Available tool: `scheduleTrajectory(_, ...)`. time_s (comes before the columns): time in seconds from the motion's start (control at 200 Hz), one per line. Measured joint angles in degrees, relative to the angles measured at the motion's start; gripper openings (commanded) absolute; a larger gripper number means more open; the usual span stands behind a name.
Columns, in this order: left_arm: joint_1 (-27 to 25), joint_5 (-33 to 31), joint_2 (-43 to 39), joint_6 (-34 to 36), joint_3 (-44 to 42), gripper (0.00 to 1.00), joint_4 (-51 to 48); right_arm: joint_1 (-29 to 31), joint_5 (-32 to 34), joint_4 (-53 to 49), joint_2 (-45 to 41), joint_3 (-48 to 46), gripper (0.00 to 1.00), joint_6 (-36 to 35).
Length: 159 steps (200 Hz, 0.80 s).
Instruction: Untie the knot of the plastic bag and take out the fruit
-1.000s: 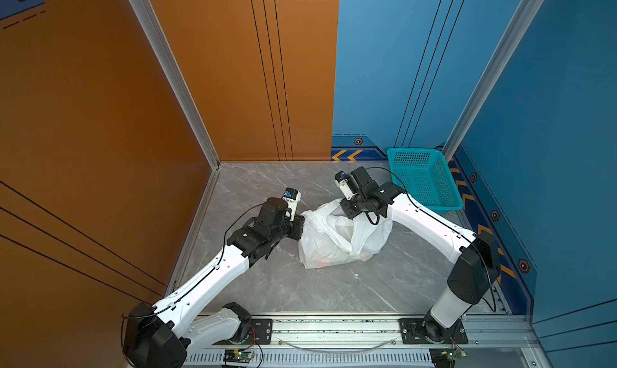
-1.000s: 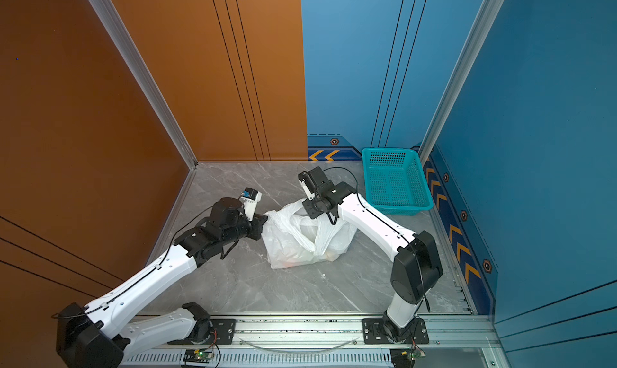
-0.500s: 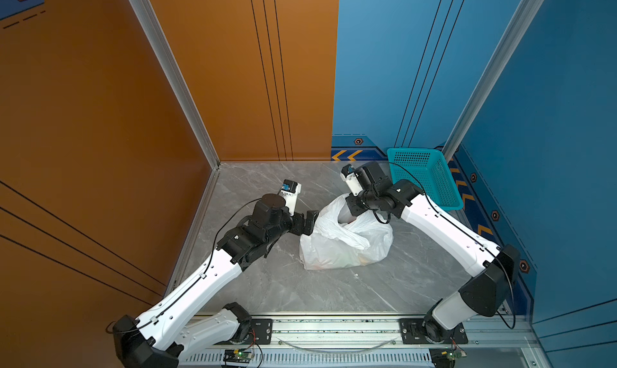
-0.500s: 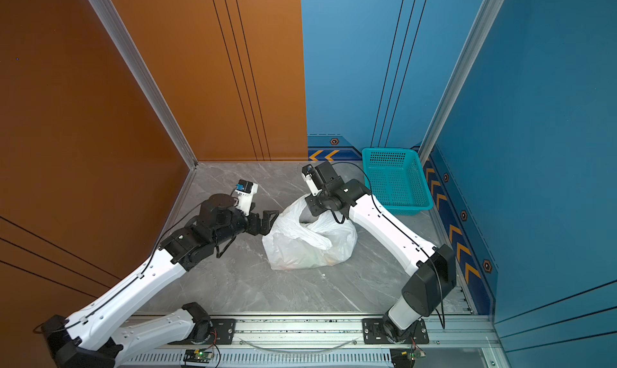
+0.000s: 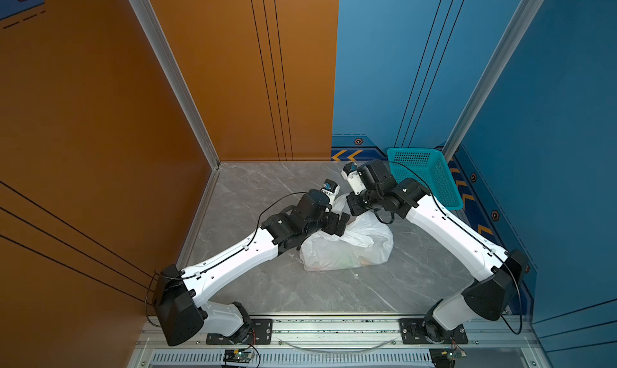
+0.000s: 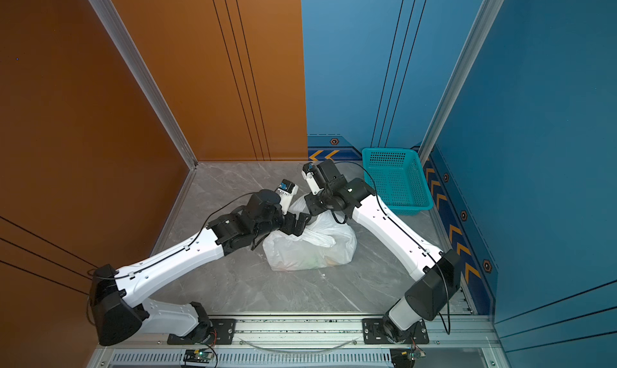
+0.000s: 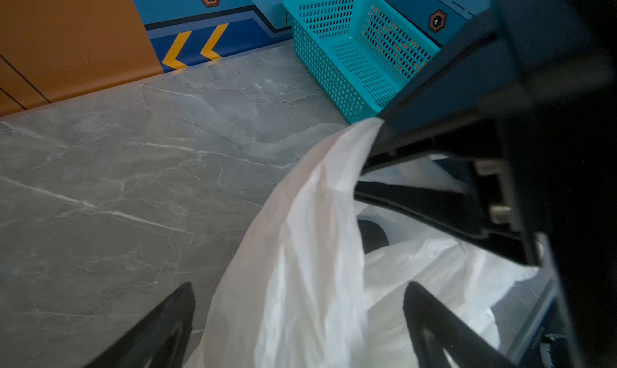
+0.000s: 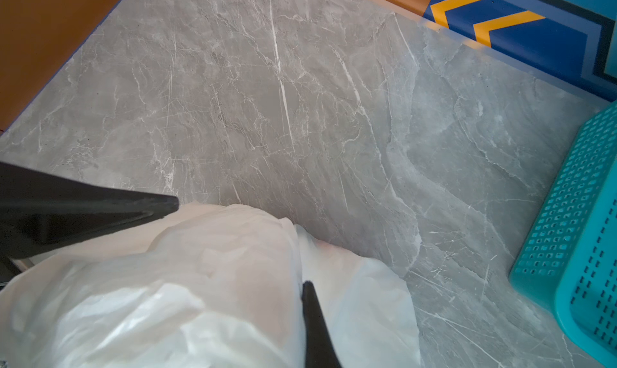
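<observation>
Right gripper (image 5: 353,209), jaws clamped on the plastic bag (image 5: 354,249), should hold firm while left gripper (image 5: 338,223), jaws wide and empty, pinches the opposite flap.

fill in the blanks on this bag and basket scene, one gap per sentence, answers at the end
1. The teal basket is ___.
2. The left gripper has its jaws ___ around a fold of the plastic bag.
3. The right gripper is ___ on the plastic bag.
4. The fruit lies ___ the plastic bag.
Missing words: empty; open; shut; inside.
</observation>
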Motion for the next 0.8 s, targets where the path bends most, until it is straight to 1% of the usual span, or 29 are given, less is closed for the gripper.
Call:
scheduleTrajectory(0.135, -0.13, -10.62, 0.20, -1.03, 0.13, 0.98, -3.21, -0.17, -1.53, -0.70, -3.39, 0.00, 0.00, 0.79)
scheduleTrajectory(0.24, 0.52, -16.70, 0.72, -1.44, 1.01, 1.00, -6.21, -0.28, -2.62, -1.99, -5.70, 0.00, 0.00, 0.81)
scheduleTrajectory(0.305, 1.18, -18.97, 0.61, -1.68, 1.16, 0.95, -7.93, -0.74, -3.43, -2.97, -6.75, 0.00, 0.00, 0.81)
scheduleTrajectory(0.386, 2.38, -20.26, -0.17, -2.01, 1.09, 0.88, -10.14, -1.88, -4.20, -3.61, -8.20, -0.74, 0.00, 0.79)
scheduleTrajectory(0.401, 2.64, -20.44, -0.44, -1.62, 1.03, 0.83, -10.62, -2.08, -4.37, -3.63, -8.46, -0.98, 0.00, 0.79)
scheduleTrajectory(0.566, 7.65, -21.64, -5.57, -1.18, -2.10, 0.54, -15.04, -4.74, -5.25, -4.48, -12.28, -4.28, 0.00, 0.76)
scheduleTrajectory(0.636, 9.09, -21.57, -6.84, -0.79, -2.67, 0.45, -16.39, -4.90, -6.25, -4.63, -12.72, -5.09, 0.00, 0.70)
scheduleTrajectory(0.741, 9.40, -21.24, -7.32, -0.35, -2.67, 0.43, -17.14, -4.74, -7.26, -4.74, -12.50, -5.70, 0.00, 0.39)
scheduleTrajectory(0.756, 9.38, -21.14, -7.32, -0.33, -2.64, 0.44, -17.18, -4.74, -7.28, -4.79, -12.48, -5.70, 0.00, 0.35)
scheduleTrajectory(0.796, 9.22, -20.72, -7.32, -0.11, -2.62, 0.53, -17.35, -4.79, -7.54, -4.76, -12.39, -5.70, 0.00, 0.33)
